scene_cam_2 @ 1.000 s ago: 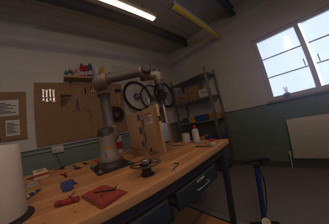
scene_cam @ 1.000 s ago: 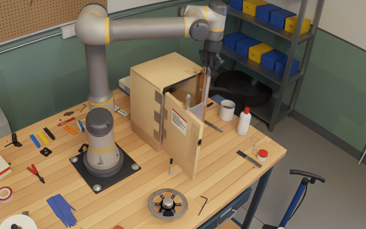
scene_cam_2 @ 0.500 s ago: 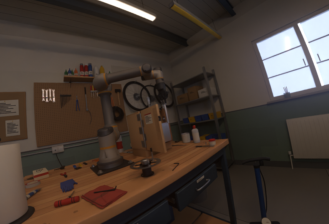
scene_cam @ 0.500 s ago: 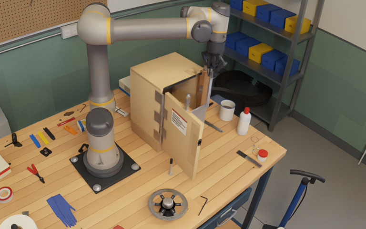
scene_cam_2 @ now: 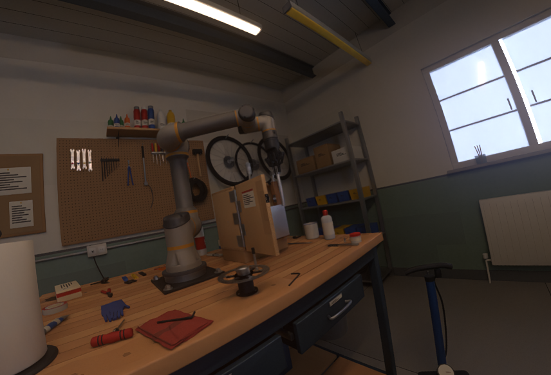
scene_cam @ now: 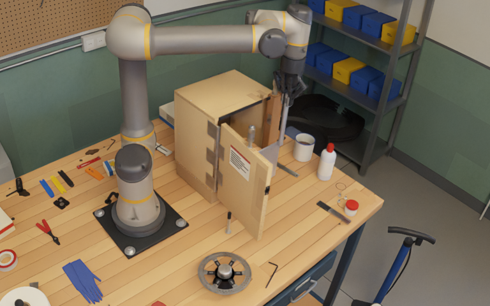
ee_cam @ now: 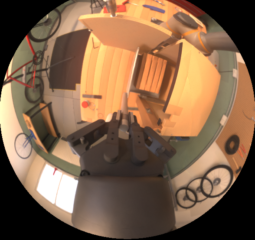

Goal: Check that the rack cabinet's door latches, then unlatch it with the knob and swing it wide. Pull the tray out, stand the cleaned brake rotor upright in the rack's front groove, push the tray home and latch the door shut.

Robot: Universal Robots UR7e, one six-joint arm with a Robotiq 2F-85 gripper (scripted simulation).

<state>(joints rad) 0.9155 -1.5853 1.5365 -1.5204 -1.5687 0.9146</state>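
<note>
The wooden rack cabinet [scene_cam: 217, 129] stands mid-bench with its door [scene_cam: 245, 178] swung wide. The door's knob [ee_cam: 110, 4] points away from the opening. The tray [ee_cam: 152, 76] sits pulled partly out, its grey front plate [scene_cam: 271, 156] past the cabinet's mouth, with grooved wooden slats inside. A tall grey handle post [scene_cam: 284, 121] rises from the tray's front. My gripper [ee_cam: 124, 123] hangs above the tray front, and its fingers are clamped on the top of that post. The brake rotor [scene_cam: 224, 272] lies flat on a small stand near the bench's front edge.
Behind the cabinet a metal shelf [scene_cam: 358, 57] holds blue and yellow boxes. A mug [scene_cam: 303, 147], a white bottle [scene_cam: 326, 162] and a red-capped jar [scene_cam: 351, 207] stand right of the tray. A hex key [scene_cam: 271, 273] lies by the rotor. Hand tools cover the bench's left side.
</note>
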